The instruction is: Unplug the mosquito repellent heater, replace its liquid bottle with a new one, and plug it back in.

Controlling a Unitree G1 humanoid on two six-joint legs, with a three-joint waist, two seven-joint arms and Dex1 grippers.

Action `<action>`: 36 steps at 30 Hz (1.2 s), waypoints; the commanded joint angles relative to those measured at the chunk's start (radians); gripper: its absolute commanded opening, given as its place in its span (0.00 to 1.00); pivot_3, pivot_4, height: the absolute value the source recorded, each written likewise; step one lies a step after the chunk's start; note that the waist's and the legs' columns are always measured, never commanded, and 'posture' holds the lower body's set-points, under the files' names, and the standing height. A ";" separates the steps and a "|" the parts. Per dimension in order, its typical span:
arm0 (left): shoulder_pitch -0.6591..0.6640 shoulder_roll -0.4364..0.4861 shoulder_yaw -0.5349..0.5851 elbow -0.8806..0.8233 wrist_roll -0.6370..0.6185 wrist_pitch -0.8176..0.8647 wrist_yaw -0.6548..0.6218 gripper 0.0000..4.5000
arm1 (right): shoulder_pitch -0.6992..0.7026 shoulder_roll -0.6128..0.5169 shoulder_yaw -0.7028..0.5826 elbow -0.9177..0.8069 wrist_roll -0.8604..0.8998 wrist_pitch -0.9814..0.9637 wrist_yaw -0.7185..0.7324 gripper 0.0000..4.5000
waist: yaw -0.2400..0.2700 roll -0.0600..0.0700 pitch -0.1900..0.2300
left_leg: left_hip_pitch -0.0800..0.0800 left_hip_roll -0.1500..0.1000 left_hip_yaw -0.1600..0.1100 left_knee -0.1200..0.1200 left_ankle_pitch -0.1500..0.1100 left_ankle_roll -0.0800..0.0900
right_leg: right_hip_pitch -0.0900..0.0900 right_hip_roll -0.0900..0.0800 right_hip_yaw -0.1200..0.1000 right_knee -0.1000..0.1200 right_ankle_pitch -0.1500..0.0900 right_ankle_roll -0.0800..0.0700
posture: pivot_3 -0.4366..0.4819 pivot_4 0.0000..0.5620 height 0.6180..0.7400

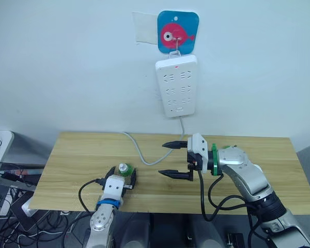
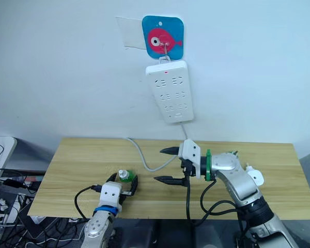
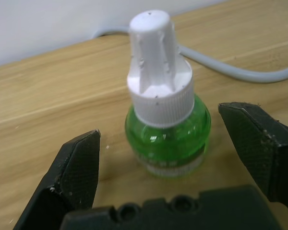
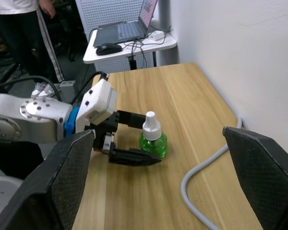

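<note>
I am seeing my left claw (image 1: 123, 173) standing spread over the table (image 1: 72, 165), its two fingers (image 3: 77, 167) flanking the new one (image 3: 165, 124) without touching it. The new one is standing upright between those fingers, white cap on, green liquid showing through.

To the right of that claw, a grey cable (image 1: 144, 155) is lying across the wood and running up to the power strip (image 1: 176, 85), which is hanging on the wall from a fish-picture hook (image 1: 177, 32).

Further right, my right claw (image 1: 169, 160) is hovering above the table with its fingers wide apart, gripping nothing, pointing toward the left claw and well apart from the new one.
</note>
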 commanded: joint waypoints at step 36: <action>-0.344 0.201 -0.321 -0.362 -0.038 0.414 -0.544 0.50 | 0.136 0.092 -0.041 -0.172 -0.129 0.093 -0.383 1.00 | -0.024 0.000 -0.002 | 0.000 0.000 -0.001 -0.001 0.005 -0.008 | -0.002 0.001 0.000 0.001 0.000 -0.001 | 0.42 0.40 1.00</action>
